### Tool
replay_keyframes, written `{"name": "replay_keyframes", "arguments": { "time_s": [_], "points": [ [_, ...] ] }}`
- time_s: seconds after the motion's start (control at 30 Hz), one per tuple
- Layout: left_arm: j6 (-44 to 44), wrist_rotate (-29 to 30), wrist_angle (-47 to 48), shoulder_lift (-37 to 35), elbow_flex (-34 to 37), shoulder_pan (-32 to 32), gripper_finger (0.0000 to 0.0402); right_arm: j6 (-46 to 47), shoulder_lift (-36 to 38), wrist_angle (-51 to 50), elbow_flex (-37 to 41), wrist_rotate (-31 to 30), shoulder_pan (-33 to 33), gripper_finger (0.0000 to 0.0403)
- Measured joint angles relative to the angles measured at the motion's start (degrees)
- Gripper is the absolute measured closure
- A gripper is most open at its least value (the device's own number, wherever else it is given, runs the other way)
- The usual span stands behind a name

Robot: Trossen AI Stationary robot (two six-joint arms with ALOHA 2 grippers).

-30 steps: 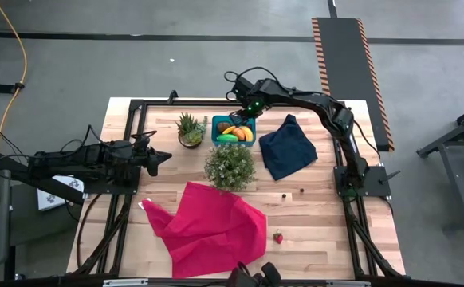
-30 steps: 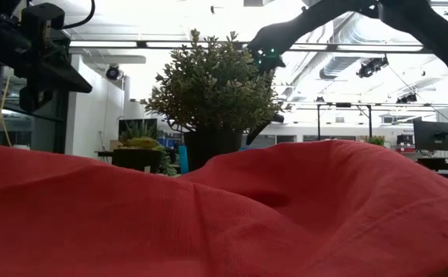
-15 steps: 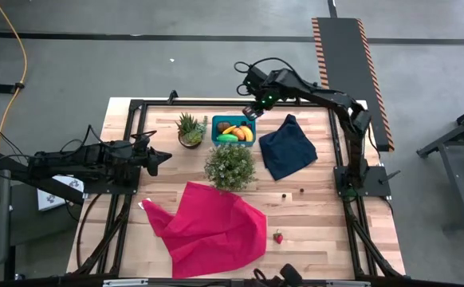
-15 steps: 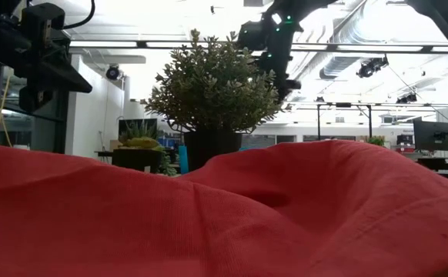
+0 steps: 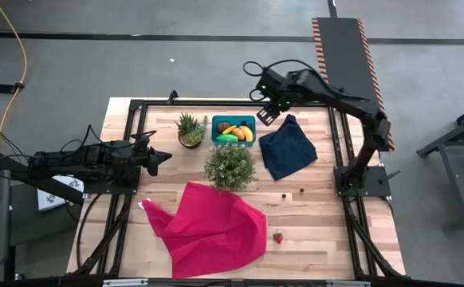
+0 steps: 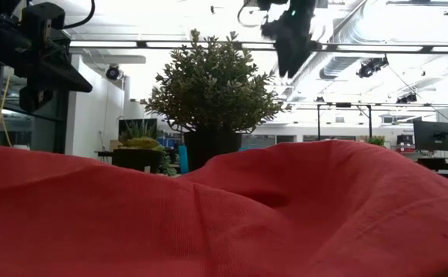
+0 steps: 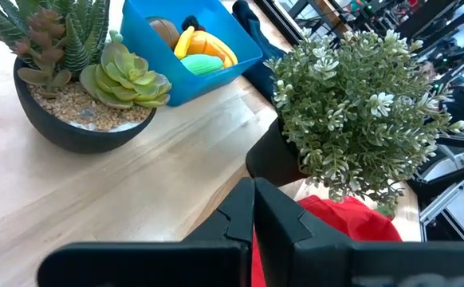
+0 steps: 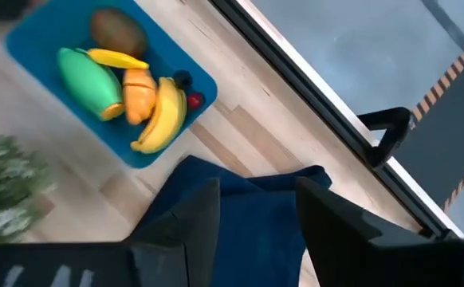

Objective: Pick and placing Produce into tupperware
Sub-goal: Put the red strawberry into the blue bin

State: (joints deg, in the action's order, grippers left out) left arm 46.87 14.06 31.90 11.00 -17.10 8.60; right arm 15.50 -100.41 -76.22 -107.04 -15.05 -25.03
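- We see the right gripper (image 5: 267, 113) raised above the table's far edge, just right of the tupperware (image 5: 233, 130), fingers (image 8: 190, 219) parted, gripping nothing
- Tupperware holds banana (image 8: 162, 116), brown oval (image 8: 119, 30), green piece (image 8: 92, 81), orange piece (image 8: 139, 89)
- Strawberry (image 5: 278, 237) lies near edge, beside the red cloth (image 5: 212, 227)
- Left gripper (image 5: 154, 159) waits at left, jaws together, empty

My left gripper (image 7: 254, 209) is pointing, fingers closed together, at the bushy plant (image 7: 359, 112); beyond it the blue tub (image 7: 186, 49) is holding produce (banana (image 7: 202, 40), green piece (image 7: 199, 64)).
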Motion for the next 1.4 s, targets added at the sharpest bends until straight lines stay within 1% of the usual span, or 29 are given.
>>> {"name": "replay_keyframes", "arguments": {
  "time_s": [0.27,0.37,0.47,0.6,0.77,0.9,1.0,1.17,1.3,1.4],
  "points": [
    [0.0,0.0,0.0,0.0,0.0,0.0,0.0401,1.2,7.5,-4.2,0.1,0.0,5.2,0.0247],
    [0.0,0.0,0.0,0.0,0.0,0.0,0.0401,1.7,10.8,-3.7,2.0,-0.2,8.0,0.0247],
    [0.0,-0.1,0.0,0.0,0.0,0.0,0.0401,4.1,15.4,-1.3,7.8,-1.1,10.7,0.0247],
    [0.0,-0.1,-0.1,0.0,0.0,0.0,0.0401,10.4,23.0,3.8,19.2,-1.0,14.4,0.0247],
    [0.0,-0.1,-0.1,0.0,0.0,0.0,0.0401,19.8,32.1,11.2,32.2,3.5,19.9,0.0247],
    [0.0,-0.1,0.0,0.0,0.0,0.0,0.0401,25.6,37.3,14.8,39.0,5.0,24.6,0.0247],
    [0.0,0.0,0.0,0.0,0.0,0.0,0.0401,28.1,39.5,15.4,42.1,5.7,27.9,0.0247],
    [-0.1,0.1,0.0,0.0,0.0,0.0,0.0401,28.0,40.6,17.8,46.0,9.8,33.4,0.0247],
    [-0.1,0.1,0.0,0.0,0.0,0.0,0.0401,28.2,40.5,22.7,49.6,13.8,38.4,0.0247],
    [0.0,0.1,0.0,0.0,0.0,0.0,0.0401,31.1,40.4,26.4,52.3,15.2,41.8,0.0247]
  ]
}}
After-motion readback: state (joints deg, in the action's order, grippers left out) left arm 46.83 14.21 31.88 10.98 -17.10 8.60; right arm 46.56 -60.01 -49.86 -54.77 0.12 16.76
